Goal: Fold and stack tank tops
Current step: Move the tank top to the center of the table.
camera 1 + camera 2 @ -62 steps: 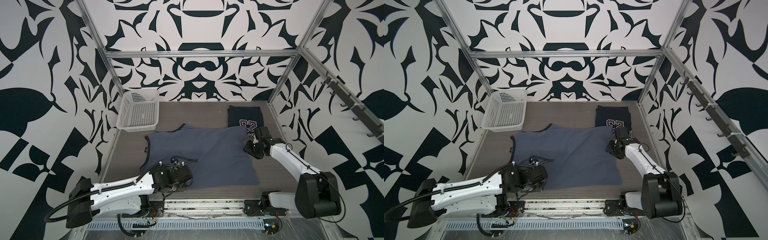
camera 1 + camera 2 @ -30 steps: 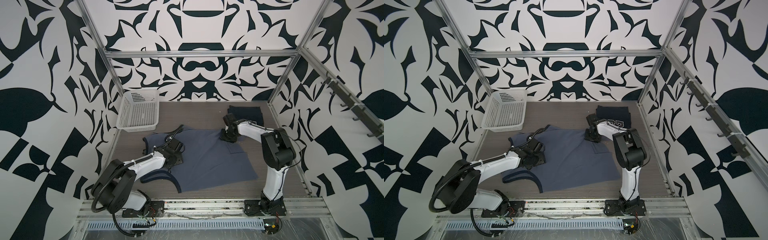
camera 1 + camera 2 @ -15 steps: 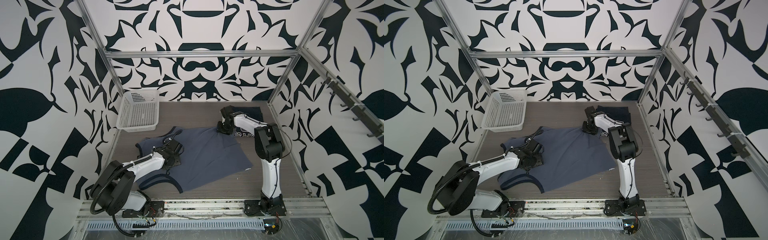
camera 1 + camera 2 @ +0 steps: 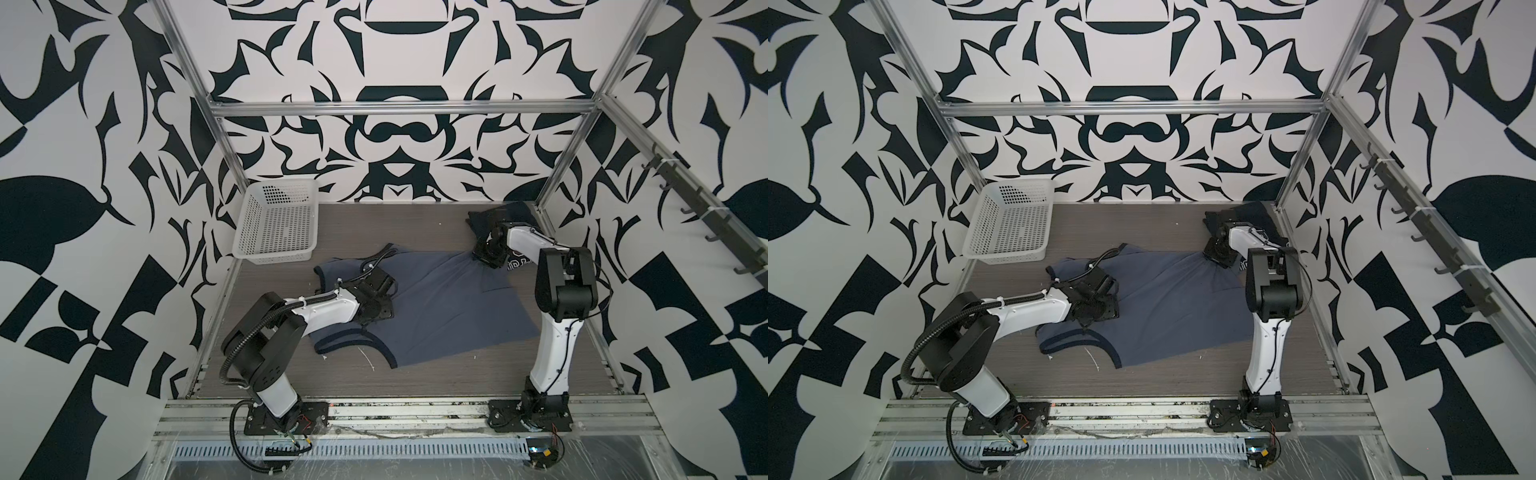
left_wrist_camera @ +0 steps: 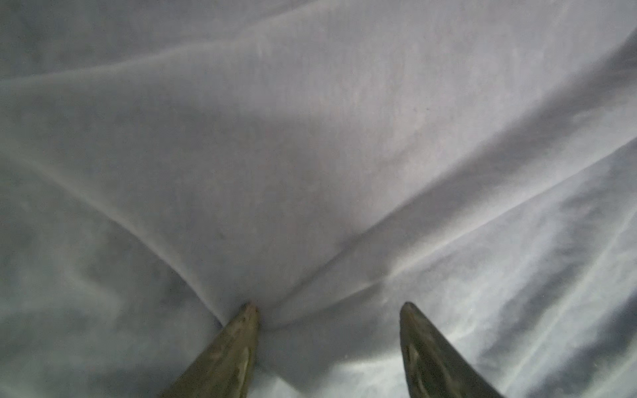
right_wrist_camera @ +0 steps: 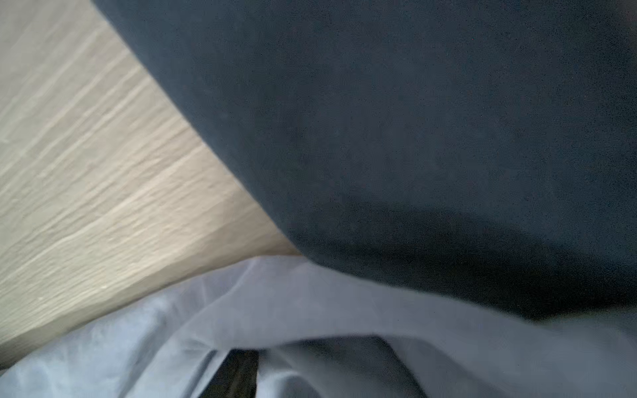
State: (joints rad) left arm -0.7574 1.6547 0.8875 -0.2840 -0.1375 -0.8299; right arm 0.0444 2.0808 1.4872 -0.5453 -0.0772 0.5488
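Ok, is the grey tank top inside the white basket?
No, the grey tank top lies spread on the table, outside the basket.

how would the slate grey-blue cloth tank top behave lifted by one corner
Probably floppy: the slate grey-blue cloth tank top creases toward the right fingers. Likely light and draggable: folds gather at a left finger pressing it.

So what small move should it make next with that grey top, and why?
Probably the right gripper should draw the corner of the grey tank top bunched at its jaws away from the left gripper: creases fan from that corner, and the left jaws, open, press the cloth down.
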